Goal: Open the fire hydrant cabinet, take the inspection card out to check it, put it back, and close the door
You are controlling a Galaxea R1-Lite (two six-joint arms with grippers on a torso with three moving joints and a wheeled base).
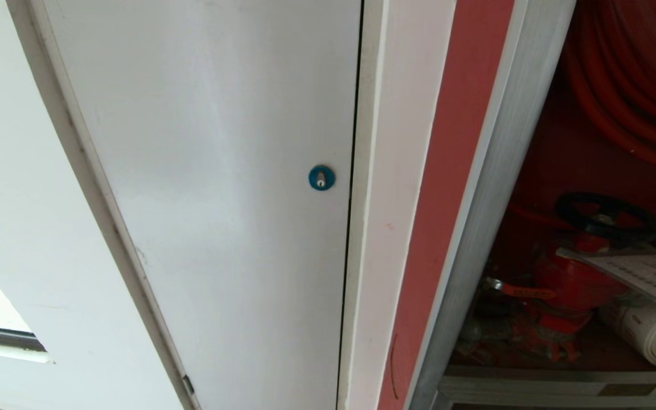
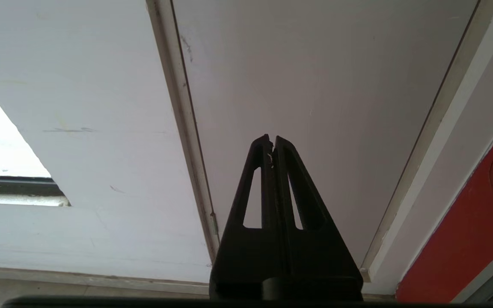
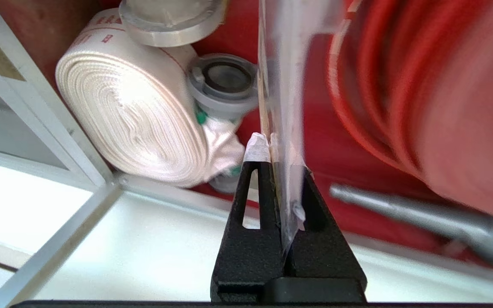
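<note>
Right tool (image 3: 277, 147) clamps the inspection card (image 3: 280, 85) inside the fire hydrant cabinet (image 1: 476, 239); left tool (image 2: 273, 143) together.

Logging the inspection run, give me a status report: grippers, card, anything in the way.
Right gripper shut on thin white printed inspection card, inside open red-lined cabinet. Left gripper shut, empty, facing plain white panel. Rolled white hose and red hose reel close beside card.

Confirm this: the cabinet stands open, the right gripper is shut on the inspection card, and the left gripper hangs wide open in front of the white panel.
Not quite. The left gripper is shut, fingers pressed together and holding nothing, as the left wrist view shows. The rest stands: the fire hydrant cabinet is open, the right gripper is shut on the inspection card, and the left one faces the white panel.
</note>
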